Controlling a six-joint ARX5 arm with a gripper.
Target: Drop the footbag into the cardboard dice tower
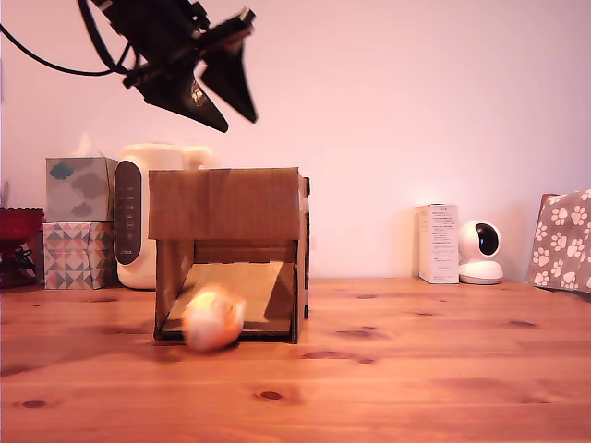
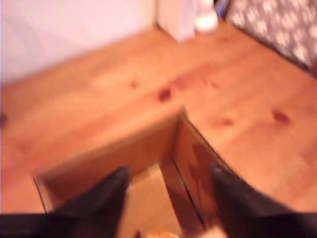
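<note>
- Black two-fingered hand (image 1: 238, 97) spread apart, empty, up above the brown corrugated cardboard dice tower (image 1: 227, 205).
- Small soft orange-and-white stitched footbag (image 1: 213, 317), blurred, far below hand at the tower's front opening, on the wooden table (image 1: 406, 369).
- Judged light, squashy, prone to roll; pinch across its middle.
- Beyond the tower: patterned tissue boxes (image 1: 79, 221), white appliance (image 1: 138, 217). Nothing blocks the tower's open top.
</note>
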